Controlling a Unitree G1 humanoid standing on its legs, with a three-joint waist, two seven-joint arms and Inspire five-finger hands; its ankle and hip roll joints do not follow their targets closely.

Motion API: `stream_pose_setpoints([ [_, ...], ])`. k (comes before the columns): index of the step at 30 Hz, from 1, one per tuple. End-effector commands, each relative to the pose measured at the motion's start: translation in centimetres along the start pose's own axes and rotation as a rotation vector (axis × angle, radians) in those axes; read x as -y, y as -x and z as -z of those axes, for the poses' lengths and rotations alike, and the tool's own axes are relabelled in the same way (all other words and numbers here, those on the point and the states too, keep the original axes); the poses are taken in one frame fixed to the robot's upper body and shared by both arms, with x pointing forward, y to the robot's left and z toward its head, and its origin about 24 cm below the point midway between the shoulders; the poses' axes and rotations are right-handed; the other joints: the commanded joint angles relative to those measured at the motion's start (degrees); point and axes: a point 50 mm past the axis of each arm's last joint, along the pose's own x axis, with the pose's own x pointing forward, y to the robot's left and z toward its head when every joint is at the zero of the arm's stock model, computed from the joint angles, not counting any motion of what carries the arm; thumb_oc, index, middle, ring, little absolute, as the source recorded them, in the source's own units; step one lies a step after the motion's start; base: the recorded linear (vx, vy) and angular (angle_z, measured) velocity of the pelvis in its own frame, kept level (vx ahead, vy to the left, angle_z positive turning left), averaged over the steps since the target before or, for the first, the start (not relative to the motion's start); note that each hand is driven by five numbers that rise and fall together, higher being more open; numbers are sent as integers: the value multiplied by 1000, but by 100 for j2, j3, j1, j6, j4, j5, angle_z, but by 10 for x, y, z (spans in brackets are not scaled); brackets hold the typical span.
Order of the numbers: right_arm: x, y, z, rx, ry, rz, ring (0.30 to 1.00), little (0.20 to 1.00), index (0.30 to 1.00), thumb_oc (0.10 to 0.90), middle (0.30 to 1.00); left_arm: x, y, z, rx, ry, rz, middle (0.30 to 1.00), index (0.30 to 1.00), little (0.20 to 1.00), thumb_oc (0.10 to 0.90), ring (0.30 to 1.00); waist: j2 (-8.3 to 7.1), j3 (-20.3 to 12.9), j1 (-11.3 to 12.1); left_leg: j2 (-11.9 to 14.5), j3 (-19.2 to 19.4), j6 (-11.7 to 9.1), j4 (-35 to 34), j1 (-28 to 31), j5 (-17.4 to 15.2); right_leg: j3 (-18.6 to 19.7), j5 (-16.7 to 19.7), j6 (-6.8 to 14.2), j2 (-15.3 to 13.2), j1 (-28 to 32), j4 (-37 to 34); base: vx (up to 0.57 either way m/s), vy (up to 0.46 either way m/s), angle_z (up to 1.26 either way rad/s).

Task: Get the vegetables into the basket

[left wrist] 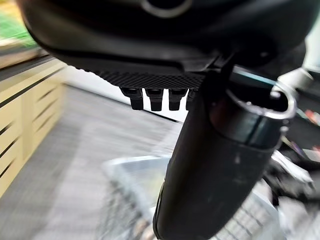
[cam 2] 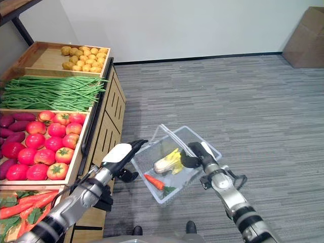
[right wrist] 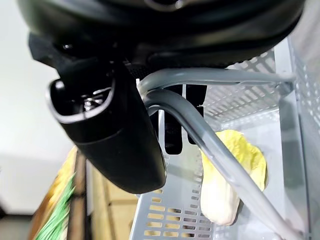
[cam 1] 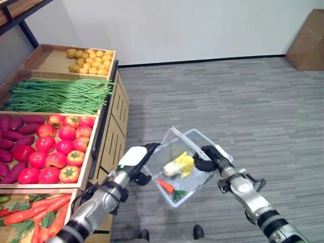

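Hanging from the right hand [cam 1: 210, 154], whose fingers curl round its handles, the basket [cam 1: 200, 139] holds a cabbage [cam 1: 178, 166] and carrot [cam 1: 165, 185], while the relaxed, empty left hand [cam 1: 135, 158] sits nearer the carrot tray [cam 1: 76, 200].

Setting: mock grocery shop, produce section. Evidence: stepped light wooden display stand [cam 1: 109, 147] on the left, divided into open crates; far crate of yellow-brown potatoes [cam 1: 90, 61]; next, long green beans [cam 1: 55, 95]; red tomatoes [cam 1: 58, 147] beside purple sweet potatoes [cam 1: 15, 132]; nearest, orange carrots [cam 1: 38, 212]. Grey carpet floor [cam 1: 228, 96], plain white wall [cam 1: 187, 25], brown cardboard box [cam 1: 308, 41] far right.
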Motion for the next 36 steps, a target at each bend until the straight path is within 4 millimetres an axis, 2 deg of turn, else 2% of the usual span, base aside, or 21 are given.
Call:
stream_pose_setpoints([
  [1, 25, -13, -57, 281, 1, 138, 300, 300, 300, 400, 300, -28, -11, -1, 56, 58, -57, 1000, 1000, 1000, 900, 1000, -284, -614, 109, -206, -270, 44, 7, -255, -113, -532, -357, 100, -31, 99, 30, 9, -14, 7],
  [7, 44, -3, -4, 70, 37, 235, 300, 300, 300, 400, 300, -7, 18, 36, -116, 119, 92, 1000, 1000, 1000, 900, 1000, -278, -563, 181, -204, -385, 50, 7, -249, -137, -625, -414, 100, -13, 162, 30, 17, -18, 14],
  [8, 48, 0, 12, 1, 45, 258, 300, 300, 300, 400, 300, 5, 26, 47, -173, 125, 157, 1000, 1000, 1000, 900, 1000, -273, -544, 186, -207, -420, 50, 7, -265, -124, -647, -409, 100, -6, 161, 30, 27, -17, 11],
  [10, 53, 1, 23, -52, 58, 274, 300, 300, 300, 400, 300, 19, 34, 61, -258, 140, 207, 1000, 1000, 1000, 900, 1000, -274, -515, 199, -202, -436, 50, 7, -280, -116, -653, -408, 104, -5, 152, 30, -4, -7, 3],
  [11, 53, 1, 22, -51, 59, 275, 300, 300, 300, 400, 300, 19, 34, 61, -257, 141, 206, 1000, 1000, 1000, 900, 1000, -267, -510, 199, -201, -438, 50, 7, -279, -117, -655, -409, 104, -5, 154, 30, 0, 0, 0],
  [12, 58, 4, 34, -108, 74, 296, 300, 300, 300, 400, 300, 30, 39, 70, -315, 145, 238, 1000, 1000, 1000, 900, 1000, -263, -493, 208, -200, -450, 48, 7, -294, -110, -660, -406, 104, -4, 144, 30, 0, 0, 0],
  [13, 60, 4, 37, -126, 88, 300, 300, 300, 300, 400, 300, 34, 41, 72, -329, 141, 258, 1000, 1000, 1000, 900, 1000, -263, -481, 211, -201, -453, 47, 7, -301, -109, -663, -403, 104, -3, 138, 30, 0, 0, 0],
  [14, 67, 7, 50, -199, 111, 324, 300, 300, 300, 400, 300, 48, 48, 82, -394, 125, 302, 1000, 1000, 1000, 900, 1000, -263, -456, 227, -197, -456, 44, 7, -329, -100, -665, -397, 102, -5, 118, 30, 0, 0, 0],
  [15, 67, 7, 50, -199, 111, 324, 300, 300, 300, 400, 300, 48, 48, 82, -394, 125, 302, 1000, 1000, 1000, 900, 1000, -262, -455, 227, -197, -455, 44, 7, -329, -100, -665, -397, 102, -4, 117, 30, 0, 0, 0],
  [16, 72, 11, 64, -286, 131, 337, 300, 300, 300, 400, 300, 65, 59, 93, -482, 119, 356, 1000, 1000, 1000, 900, 1000, -267, -444, 246, -191, -471, 42, 7, -343, -100, -671, -388, 97, -5, 103, 30, 0, 0, 0],
  [17, 72, 10, 64, -284, 132, 339, 300, 300, 300, 400, 300, 66, 58, 92, -480, 120, 354, 1000, 1000, 1000, 900, 1000, -258, -438, 244, -190, -471, 41, 7, -345, -100, -672, -388, 97, -4, 101, 30, -11, -10, 4],
  [18, 76, 15, 76, -363, 137, 358, 300, 300, 300, 400, 300, 80, 70, 103, -581, 111, 389, 1000, 1000, 1000, 900, 1000, -258, -420, 259, -187, -477, 42, 7, -364, -91, -673, -384, 88, 6, 81, 30, -17, -13, 4],
  [23, 83, 24, 94, -498, 160, 371, 300, 300, 300, 400, 300, 105, 90, 116, -783, 141, 404, 1000, 1000, 1000, 900, 1000, -255, -369, 319, -172, -502, 28, 7, -431, -60, -678, -376, 70, 23, 33, 30, 0, 0, 0],
  [26, 87, 25, 95, -528, 174, 375, 300, 300, 300, 400, 300, 114, 100, 119, -860, 156, 422, 1000, 1000, 1000, 900, 1000, -247, -344, 338, -163, -496, 19, 7, -467, -41, -688, -373, 58, 39, 11, 30, -4, -11, 1],
  [29, 90, 23, 93, -537, 175, 385, 300, 300, 300, 400, 300, 118, 101, 118, -860, 133, 443, 1000, 1000, 1000, 900, 1000, -228, -314, 353, -151, -502, 12, 7, -490, -29, -699, -369, 45, 55, -2, 30, 0, 0, 0],
  [30, 92, 24, 94, -545, 174, 393, 347, 347, 347, 433, 347, 120, 103, 117, -860, 126, 458, 1000, 1000, 1000, 900, 1000, -220, -305, 364, -146, -502, 9, 7, -501, -24, -702, -372, 41, 61, -12, 30, 0, 0, 0],
  [31, 93, 23, 93, -544, 180, 395, 514, 514, 514, 553, 514, 121, 103, 116, -856, 126, 463, 1000, 1000, 1000, 900, 1000, -214, -292, 367, -146, -511, 6, 7, -509, -17, -699, -369, 37, 66, -23, 30, 0, 0, 0],
  [32, 96, 25, 94, -556, 179, 401, 1000, 1000, 1000, 900, 1000, 122, 105, 116, -862, 125, 471, 1000, 1000, 1000, 900, 1000, -209, -280, 373, -143, -519, 3, 7, -521, -12, -701, -368, 34, 71, -33, 30, -10, -17, 3],
  [36, 99, 21, 89, -552, 167, 412, 1000, 1000, 1000, 900, 1000, 126, 109, 117, -891, 124, 479, 1000, 1000, 1000, 900, 1000, -201, -232, 396, -125, -544, -14, 7, -572, 19, -730, -364, 26, 88, -71, 30, -4, -8, 0],
])
